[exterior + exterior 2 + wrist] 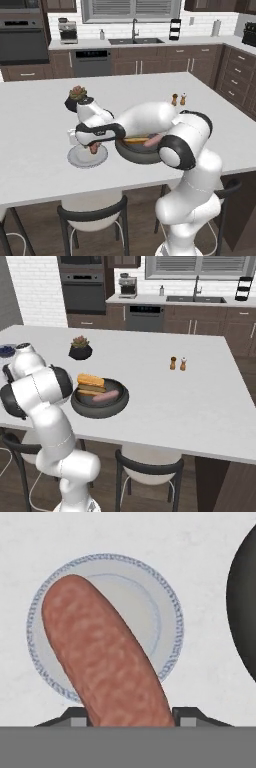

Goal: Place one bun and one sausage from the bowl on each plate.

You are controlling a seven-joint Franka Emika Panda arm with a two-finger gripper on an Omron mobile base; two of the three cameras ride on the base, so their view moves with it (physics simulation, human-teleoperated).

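- The gripper (93,148) hangs over the plate (87,157), jaws clamped on a sausage (105,657) — in the hand view the reddish-brown sausage runs up from between the two dark fingertips (192,716) and lies across the plate's face.
- That plate is a pale one with a patterned rim, sitting on the white bench (30,130) close to its near edge, towards the left in the left base view.
- Whether the sausage tip is touching the plate or hovering just above it, I cannot tell.
- Just beside the plate, to its right, sits the bowl (100,401), wide, shallow and dark, also near the bench's near edge; its dark rim shows at the right edge of the hand view.
- Inside the bowl in the right base view: a bun (90,380) at the back-left, and a second sausage (105,397) lying in front of it.
- Plate and bowl are close but apart, with a strip of bare bench between them.
- Further back on the bench, a black plant pot (80,349) with a reddish-green plant stands behind the bowl.
- Two small shakers (178,363) stand side by side towards the right end of the bench, well apart from the bowl.
- At the bench's left edge in the right base view, a small bowl of berries (6,350) peeks past the arm.
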